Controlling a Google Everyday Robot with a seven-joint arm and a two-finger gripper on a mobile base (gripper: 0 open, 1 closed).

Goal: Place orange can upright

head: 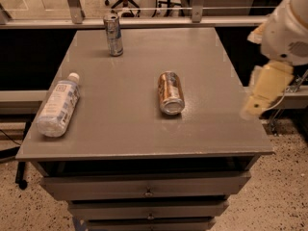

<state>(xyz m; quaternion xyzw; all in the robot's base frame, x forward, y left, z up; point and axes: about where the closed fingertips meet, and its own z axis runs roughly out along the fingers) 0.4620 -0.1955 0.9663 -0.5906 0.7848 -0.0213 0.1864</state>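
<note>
The orange can [171, 93] lies on its side near the middle of the grey table [130, 129], with its long axis running front to back and a silver end facing the front edge. My gripper [257, 102] hangs in the air off the table's right edge, to the right of the can and well apart from it. It holds nothing that I can see.
A tall slim silver-blue can [113, 34] stands upright at the back left. A clear plastic bottle with a white cap [58, 105] lies on its side at the left edge. Drawers [147, 191] sit under the tabletop. A railing [144, 8] runs behind the table.
</note>
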